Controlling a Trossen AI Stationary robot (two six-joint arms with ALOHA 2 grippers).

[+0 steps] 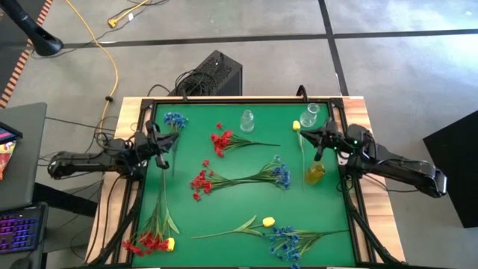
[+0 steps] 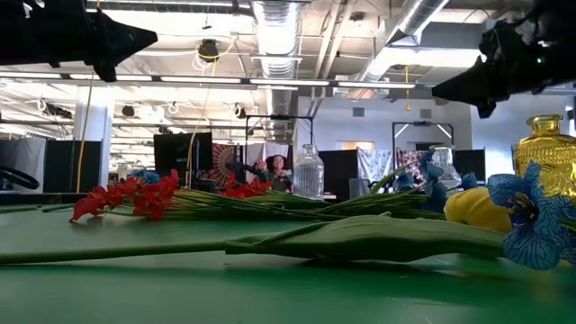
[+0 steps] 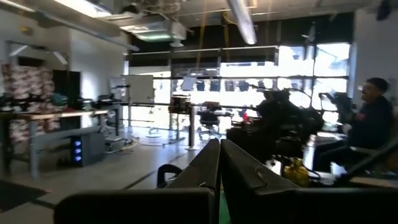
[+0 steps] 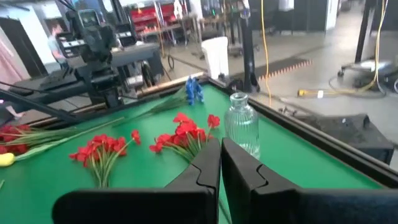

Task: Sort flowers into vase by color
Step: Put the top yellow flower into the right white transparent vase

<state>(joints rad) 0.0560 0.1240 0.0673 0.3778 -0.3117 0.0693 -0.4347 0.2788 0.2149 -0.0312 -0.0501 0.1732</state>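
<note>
The flowers lie spread over the green mat (image 1: 224,202). A blue spray (image 1: 175,119) lies far left, its stem running toward a red and yellow bunch (image 1: 151,242). Red sprays (image 1: 222,140) (image 1: 200,183), a blue one (image 1: 281,175), a yellow bud (image 1: 267,222) and blue blooms (image 1: 287,240) lie in the middle and near. Another yellow bud (image 1: 296,125) has its stem running to the yellow vase (image 1: 314,173). My left gripper (image 1: 166,142) hovers shut over the blue spray's stem. My right gripper (image 1: 305,136) hovers shut beside that yellow bud.
Two clear glass vases (image 1: 246,119) (image 1: 310,114) stand near the far edge. A black frame (image 1: 239,99) borders the mat. A dark box with cables (image 1: 213,75) sits on the floor beyond. A person (image 3: 373,118) sits in the room behind.
</note>
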